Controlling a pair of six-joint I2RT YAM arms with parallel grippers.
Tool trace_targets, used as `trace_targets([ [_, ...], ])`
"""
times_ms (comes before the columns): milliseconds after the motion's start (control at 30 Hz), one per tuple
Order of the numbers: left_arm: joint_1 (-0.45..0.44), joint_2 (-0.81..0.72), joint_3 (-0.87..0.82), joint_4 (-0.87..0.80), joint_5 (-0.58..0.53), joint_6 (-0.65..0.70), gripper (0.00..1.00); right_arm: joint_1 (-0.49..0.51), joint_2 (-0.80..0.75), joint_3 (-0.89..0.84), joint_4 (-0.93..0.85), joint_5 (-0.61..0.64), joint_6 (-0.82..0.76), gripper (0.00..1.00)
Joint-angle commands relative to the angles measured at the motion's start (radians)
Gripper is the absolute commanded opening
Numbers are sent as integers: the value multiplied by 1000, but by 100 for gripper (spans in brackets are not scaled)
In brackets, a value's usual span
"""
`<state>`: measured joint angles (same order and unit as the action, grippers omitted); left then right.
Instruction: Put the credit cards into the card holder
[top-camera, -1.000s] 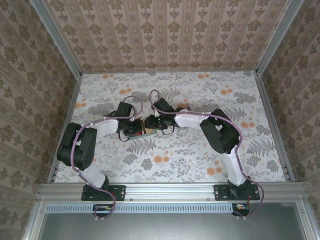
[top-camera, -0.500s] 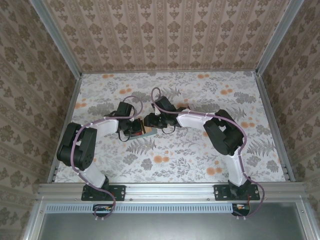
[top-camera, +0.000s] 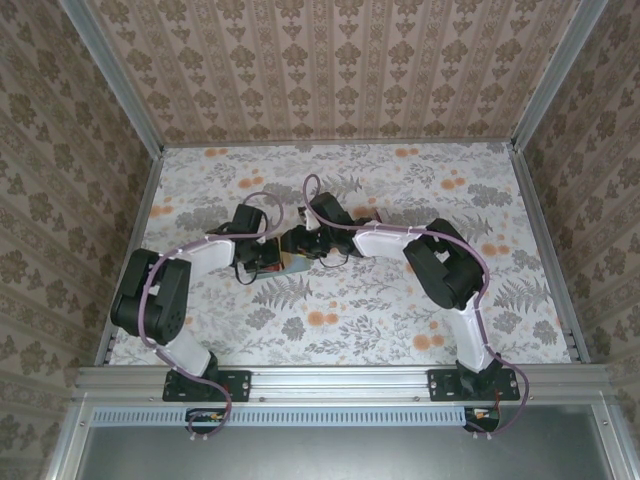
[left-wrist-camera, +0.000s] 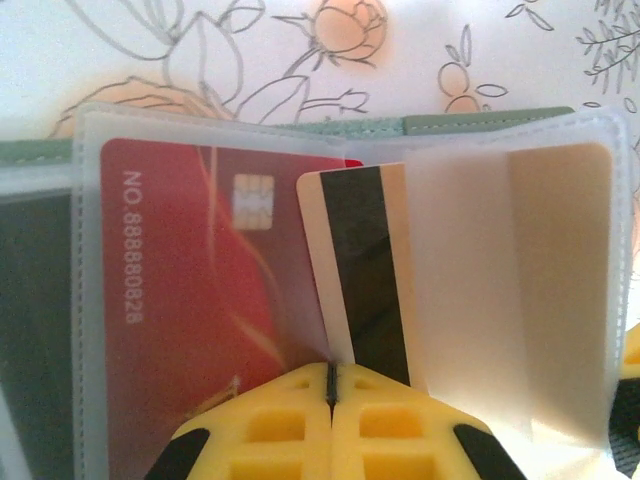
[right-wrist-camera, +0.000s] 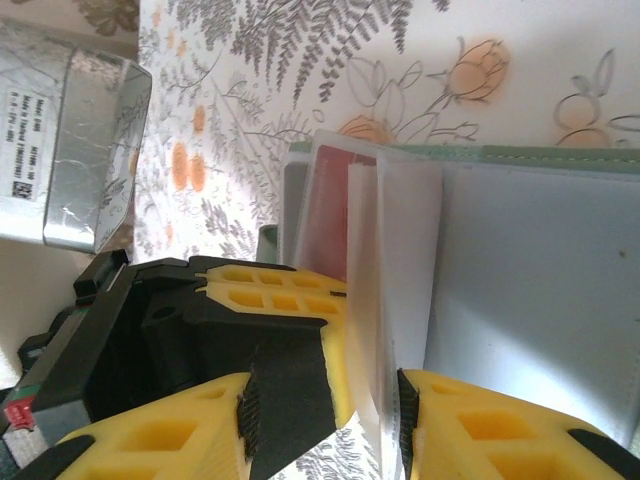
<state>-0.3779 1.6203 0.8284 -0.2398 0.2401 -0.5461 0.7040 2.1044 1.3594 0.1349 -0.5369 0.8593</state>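
The grey-green card holder (left-wrist-camera: 480, 122) lies open on the floral table, its clear sleeves facing up. A red credit card (left-wrist-camera: 190, 300) sits inside the left sleeve. A pale orange-yellow credit card (left-wrist-camera: 365, 270), black stripe up, is halfway under a frosted sleeve page (left-wrist-camera: 470, 280). My left gripper (left-wrist-camera: 332, 368) is shut on this card's near edge. My right gripper (right-wrist-camera: 325, 415) stands open around the sleeve page (right-wrist-camera: 405, 250) and the left gripper's tips (right-wrist-camera: 340, 290), one pad against the page. In the top view both grippers (top-camera: 283, 252) (top-camera: 297, 243) meet over the card holder (top-camera: 293, 264).
A silvery labelled box (right-wrist-camera: 70, 150) shows at the upper left of the right wrist view, above the left gripper's black body. The floral table (top-camera: 400, 310) spreads around the arms, and patterned walls with metal rails (top-camera: 130, 100) close it in.
The right gripper has edged a little left and back toward the left gripper. The left arm's elbow has shifted slightly left. Both grips look unchanged.
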Motion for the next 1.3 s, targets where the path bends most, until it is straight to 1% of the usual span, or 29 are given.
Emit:
trace_targets([
  [0,-12,-37,-20,-20,-13,-5,5,33,7,-4,190,-145,79,44],
  [100,-4,-64,-31,-15,-14,-11,8,34,6,-14,250,-165,112,44],
  [300,12,-141,-71,-14,-36,-31,17,34,36,-6,284,-170,133,44],
  [467,53,-215,-105,-50,-50,-28,20,45,81,36,285,-174,138,44],
  [633,120,-316,-154,-93,-54,-23,21,63,137,98,273,-182,151,44],
  [733,168,-386,-184,-124,-56,-22,24,77,155,140,205,-163,120,44],
  [800,208,-436,-203,-151,-57,-20,30,85,165,167,131,-137,81,44],
  [833,223,-456,-211,-160,-56,-18,31,87,167,173,107,-127,70,44],
  [900,252,-495,-226,-170,-48,-13,32,84,168,168,112,-132,71,44],
  [967,260,-515,-232,-171,-34,-8,32,81,150,161,109,-134,64,44],
  [1033,260,-522,-228,-161,-5,0,32,77,112,155,60,-116,25,45],
  [1167,257,-517,-222,-112,64,-5,33,57,-6,127,-108,-13,-103,44],
  [1267,240,-506,-207,-78,102,-11,36,24,-106,77,-212,73,-177,45],
])
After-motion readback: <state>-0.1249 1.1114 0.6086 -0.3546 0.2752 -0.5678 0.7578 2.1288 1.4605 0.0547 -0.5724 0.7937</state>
